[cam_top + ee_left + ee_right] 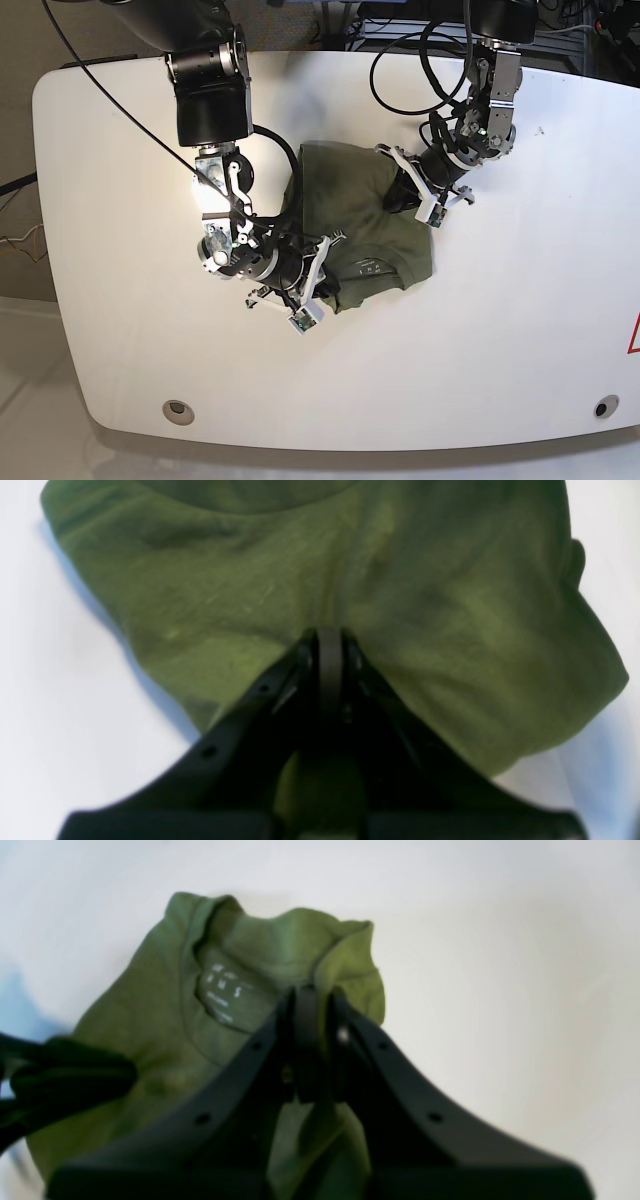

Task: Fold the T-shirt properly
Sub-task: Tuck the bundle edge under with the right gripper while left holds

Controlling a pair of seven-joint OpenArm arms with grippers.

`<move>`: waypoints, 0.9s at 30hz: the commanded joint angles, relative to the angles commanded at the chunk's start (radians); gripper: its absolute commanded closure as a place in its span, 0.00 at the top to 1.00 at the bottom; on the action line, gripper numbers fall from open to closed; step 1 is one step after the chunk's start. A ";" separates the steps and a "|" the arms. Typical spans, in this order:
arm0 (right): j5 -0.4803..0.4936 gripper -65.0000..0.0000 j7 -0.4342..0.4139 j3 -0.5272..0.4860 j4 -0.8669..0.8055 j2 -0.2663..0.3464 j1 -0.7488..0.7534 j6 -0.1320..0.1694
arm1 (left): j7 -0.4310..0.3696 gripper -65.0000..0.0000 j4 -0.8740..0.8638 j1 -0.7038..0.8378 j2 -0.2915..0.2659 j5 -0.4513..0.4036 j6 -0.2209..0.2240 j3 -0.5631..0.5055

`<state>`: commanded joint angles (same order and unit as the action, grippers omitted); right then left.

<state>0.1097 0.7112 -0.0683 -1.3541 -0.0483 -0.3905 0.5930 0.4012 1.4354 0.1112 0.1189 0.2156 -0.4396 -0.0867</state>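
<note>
On the white table (pixel 120 330), the shirt (pixel 355 215) lies bunched in a rough olive rectangle near the middle, between my two arms. My left gripper (pixel 329 645) has its jaws pressed together on a pinch of cloth along one edge of the shirt (pixel 280 570), fabric puckering toward the tips and spreading flat beyond them; in the base view that gripper (pixel 405 190) sits at the shirt's upper right side. My right gripper (pixel 310 1005) is likewise clamped on cloth, its tips meeting at a raised fold just beside the collar (pixel 200 955). The neck opening of the shirt (pixel 150 1005) faces up there, with the small white printed label (pixel 227 992) readable as marks only, too blurred to make out. In the base view my right gripper (pixel 318 262) holds the shirt's lower left corner, next to the collar (pixel 375 268), which lies at the edge nearest the table's front. The part of the shirt (pixel 310 1145) caught between my right fingers looks lifted off the table; the rest rests on it. A dark blurred shape at the left of my right wrist view I cannot identify
</note>
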 joint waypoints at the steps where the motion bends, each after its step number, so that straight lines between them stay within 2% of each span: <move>1: 0.000 0.00 0.002 0.000 -0.009 0.000 0.003 -0.002 | 0.000 0.00 0.000 0.000 0.000 0.000 0.000 0.000; 9: 0.000 0.00 0.005 0.000 -0.048 0.002 0.021 -0.002 | 0.000 0.00 0.000 0.000 0.000 0.000 0.000 0.000; 21: 0.000 0.01 -0.002 0.000 0.028 0.015 0.023 -0.002 | 0.000 0.00 0.000 0.000 -0.002 0.000 0.000 0.000; 24: 0.000 0.12 -0.002 0.000 0.037 0.014 0.023 -0.002 | 0.000 0.00 0.000 0.000 -0.002 0.000 0.000 0.000; 26: 0.000 0.22 -0.003 0.000 0.043 0.014 0.021 -0.002 | 0.000 0.00 0.000 0.000 -0.002 0.000 0.000 0.000; 27: 0.000 0.31 -0.003 0.000 0.044 0.014 0.021 -0.002 | 0.000 0.00 0.000 0.000 -0.002 0.000 0.000 0.000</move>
<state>0.1097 0.7081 -0.0683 -1.3096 -0.0345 -0.3690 0.5915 0.4012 1.4354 0.1112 0.1174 0.2156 -0.4396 -0.0867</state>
